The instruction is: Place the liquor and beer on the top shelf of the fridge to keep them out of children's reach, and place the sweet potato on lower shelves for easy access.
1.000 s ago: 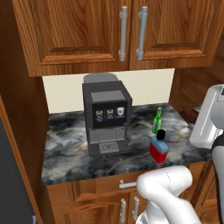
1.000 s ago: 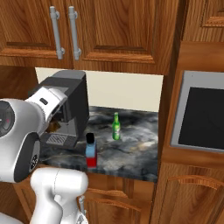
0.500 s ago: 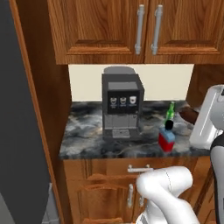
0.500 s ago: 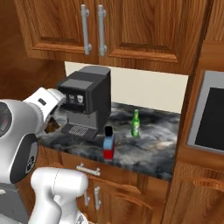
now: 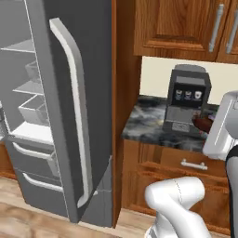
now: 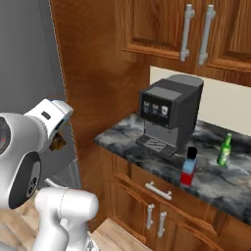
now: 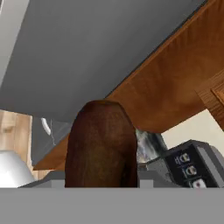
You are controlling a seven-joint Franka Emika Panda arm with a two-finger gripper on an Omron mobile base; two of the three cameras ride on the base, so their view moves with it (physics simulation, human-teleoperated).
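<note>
Setting: wooden kitchen cabinets around a dark marbled counter (image 6: pixel 147 149).
Gripper: two-finger gripper (image 7: pixel 101 181), part closed on the reddish-brown sweet potato (image 7: pixel 101 146), which stands up between its fingers.
Arm: white arm (image 6: pixel 22 147) raised beside the tall grey fridge (image 5: pixel 65 93), whose door stands open.
Counter: squat red-and-blue liquor bottle (image 6: pixel 188 165) near the front edge; slim green beer bottle (image 6: pixel 224 150) farther back, beside a dark coffee machine (image 6: pixel 166 112).

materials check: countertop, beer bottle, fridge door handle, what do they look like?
Countertop: dark polished stone, likely marble or granite, going by the mottled grey-white veining.
Beer: green glass, apparently; glossy and see-through looking, though too small to be sure.
Fridge door handle: light grey, smooth satin look; brushed metal or plastic, the render leaves it open.
</note>
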